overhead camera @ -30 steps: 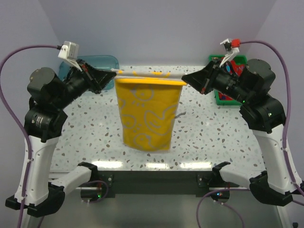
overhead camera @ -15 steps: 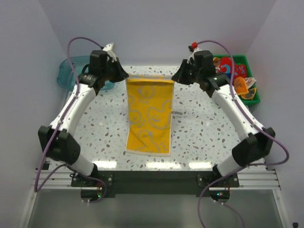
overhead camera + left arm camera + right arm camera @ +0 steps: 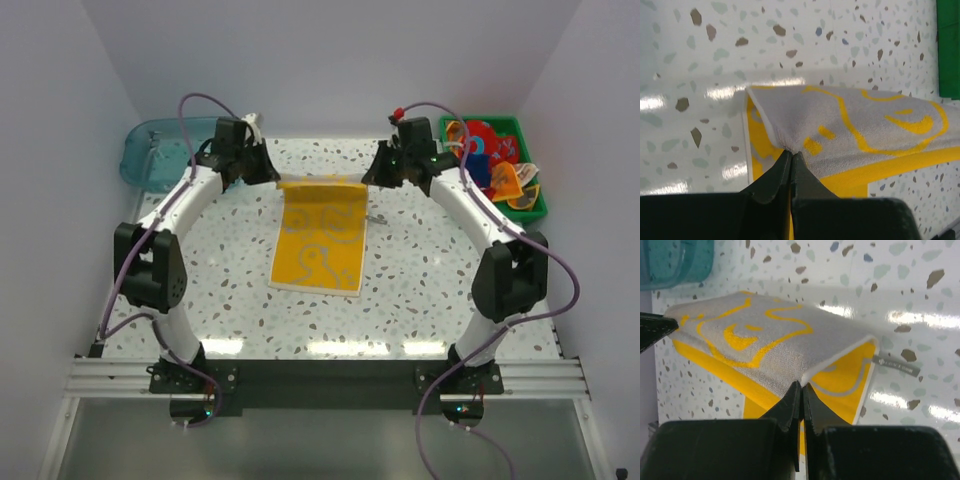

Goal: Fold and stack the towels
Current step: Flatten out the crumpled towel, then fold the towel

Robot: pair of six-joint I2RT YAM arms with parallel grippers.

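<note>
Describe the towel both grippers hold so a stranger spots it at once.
Look at the middle of the speckled table, between the two arms. The towel lies there, its far edge pinched by the left gripper and right gripper. It alone is yellow with grey ducks.

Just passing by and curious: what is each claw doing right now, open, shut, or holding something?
Left claw: shut, pinching one corner of the yellow duck towel.
Right claw: shut, pinching the towel's other lifted corner.

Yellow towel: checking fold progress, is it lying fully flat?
No, the towel has its far edge raised, both corners pinched in closed jaws.
</note>
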